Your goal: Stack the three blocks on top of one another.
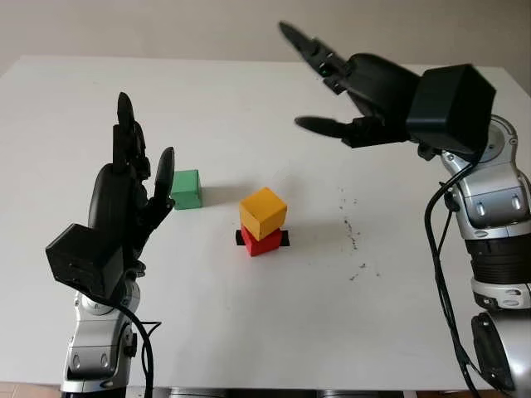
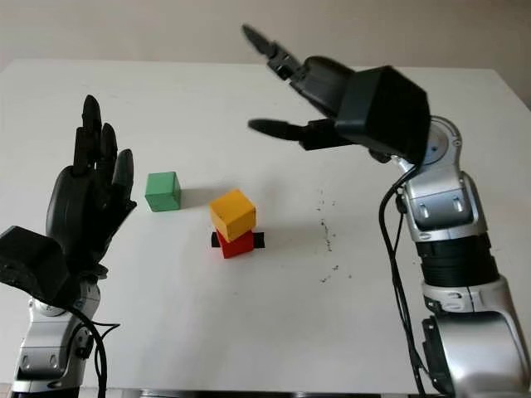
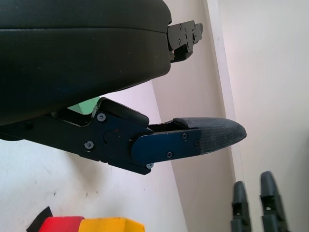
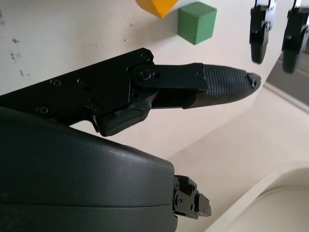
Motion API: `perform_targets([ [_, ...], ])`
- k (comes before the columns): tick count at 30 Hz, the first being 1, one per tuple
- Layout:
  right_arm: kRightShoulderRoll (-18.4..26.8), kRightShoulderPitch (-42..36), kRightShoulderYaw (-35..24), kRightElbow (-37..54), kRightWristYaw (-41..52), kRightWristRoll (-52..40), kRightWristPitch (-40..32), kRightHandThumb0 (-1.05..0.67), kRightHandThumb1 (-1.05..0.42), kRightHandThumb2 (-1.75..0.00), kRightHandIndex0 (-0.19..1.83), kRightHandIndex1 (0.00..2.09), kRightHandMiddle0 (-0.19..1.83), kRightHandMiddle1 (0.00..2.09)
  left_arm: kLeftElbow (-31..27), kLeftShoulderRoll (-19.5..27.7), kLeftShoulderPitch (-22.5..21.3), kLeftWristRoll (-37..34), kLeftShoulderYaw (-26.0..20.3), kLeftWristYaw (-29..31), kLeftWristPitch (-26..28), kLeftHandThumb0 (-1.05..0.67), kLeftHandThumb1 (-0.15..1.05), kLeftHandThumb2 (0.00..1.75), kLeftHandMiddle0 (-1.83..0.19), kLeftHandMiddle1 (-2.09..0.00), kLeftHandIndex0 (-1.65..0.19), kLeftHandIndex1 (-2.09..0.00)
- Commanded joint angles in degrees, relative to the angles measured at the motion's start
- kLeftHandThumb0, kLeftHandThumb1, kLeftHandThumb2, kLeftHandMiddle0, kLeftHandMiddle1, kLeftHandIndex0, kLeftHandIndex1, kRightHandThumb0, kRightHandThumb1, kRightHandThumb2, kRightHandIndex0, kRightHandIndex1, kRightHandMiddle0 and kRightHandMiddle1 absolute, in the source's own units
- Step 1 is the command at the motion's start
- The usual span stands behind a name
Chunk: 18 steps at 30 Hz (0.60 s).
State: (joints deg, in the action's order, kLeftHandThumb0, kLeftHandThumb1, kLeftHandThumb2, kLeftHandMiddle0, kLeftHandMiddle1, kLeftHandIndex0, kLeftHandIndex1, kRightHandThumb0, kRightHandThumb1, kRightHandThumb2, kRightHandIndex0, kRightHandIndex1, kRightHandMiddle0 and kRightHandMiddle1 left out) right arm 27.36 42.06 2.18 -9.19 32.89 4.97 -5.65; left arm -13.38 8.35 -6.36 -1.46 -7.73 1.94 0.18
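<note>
Standing at the near left of a white table (image 1: pixel 249 332), the left hand (image 1: pixel 133 186) is raised with its fingers pointing up and away from the robot; it is open and holds nothing. Just beside its fingertips, on the side toward the table's middle, a green block (image 1: pixel 186 189) sits alone on the surface, apart from the other blocks. Further right, near the middle of the table, a yellow block (image 1: pixel 263 211) is stacked on a red block (image 1: pixel 262 241), turned a little so its corners overhang the one beneath. Something small, flat and black (image 1: pixel 284 238) sticks out from under the red block on both sides. To the right of the stack, a scatter of dark specks (image 1: pixel 353 236) marks the tabletop. Further right still, the right hand (image 1: pixel 348 95) hovers high above the far side of the table, open and holding nothing, well apart from every block, its fingers reaching toward the left.
</note>
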Motion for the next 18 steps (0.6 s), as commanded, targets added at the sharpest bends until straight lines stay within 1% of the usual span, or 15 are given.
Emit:
perform_targets([
  [1, -1.22, -1.99, -2.13, -0.9, -2.09, -1.84, -0.13, -0.82, -1.05, -0.57, -0.19, 0.01, -0.18, 0.02, -1.03, 0.36, 0.86, -0.19, -0.54, 0.04, 0.65, -0.82, 1.05, 0.52, 0.19, 0.0, 0.19, 0.0],
  [4, -2.59, -4.83, -3.57, -0.55, -4.36, -3.87, -0.74, -0.84, -1.05, -0.56, -0.19, 0.0, -0.19, 0.02, -1.67, 0.66, 0.95, -0.16, -0.91, 0.01, 1.58, -0.82, 1.05, 0.51, 0.19, -0.01, 0.18, -0.01],
  [7, -4.45, -7.25, -5.31, 0.34, -6.4, -6.73, -1.79, -0.79, -1.05, -0.58, -0.19, 0.0, -0.19, 0.0, -1.89, 0.9, 0.94, -0.55, -1.3, 0.28, 2.2, -0.82, 1.05, 0.51, 0.19, -0.02, 0.18, -0.02],
  [10, -6.71, -9.65, -6.99, 1.18, -9.31, -9.16, -2.68, -0.78, -1.05, -0.58, -0.19, 0.0, -0.19, 0.0, -1.62, 1.42, 0.91, -1.02, -1.58, 1.06, 2.22, -0.79, 1.05, 0.51, 0.19, -0.02, 0.19, -0.02],
  [14, -8.85, -11.81, -8.02, 0.39, -11.67, -11.02, -1.89, -0.78, -1.05, -0.59, -0.19, 0.0, -0.19, 0.0, -1.34, 2.25, 0.76, -0.86, -1.76, 1.75, 2.64, -0.79, 1.05, 0.52, 0.19, -0.03, 0.19, -0.01],
  [18, -10.97, -13.21, -8.39, -1.26, -12.25, -12.96, -0.91, -0.81, -1.05, -0.66, -0.19, 0.0, -0.19, 0.0, -1.11, 2.7, 0.6, -1.19, -1.8, 2.35, 2.95, -0.8, 1.05, 0.52, 0.19, -0.01, 0.19, -0.01],
])
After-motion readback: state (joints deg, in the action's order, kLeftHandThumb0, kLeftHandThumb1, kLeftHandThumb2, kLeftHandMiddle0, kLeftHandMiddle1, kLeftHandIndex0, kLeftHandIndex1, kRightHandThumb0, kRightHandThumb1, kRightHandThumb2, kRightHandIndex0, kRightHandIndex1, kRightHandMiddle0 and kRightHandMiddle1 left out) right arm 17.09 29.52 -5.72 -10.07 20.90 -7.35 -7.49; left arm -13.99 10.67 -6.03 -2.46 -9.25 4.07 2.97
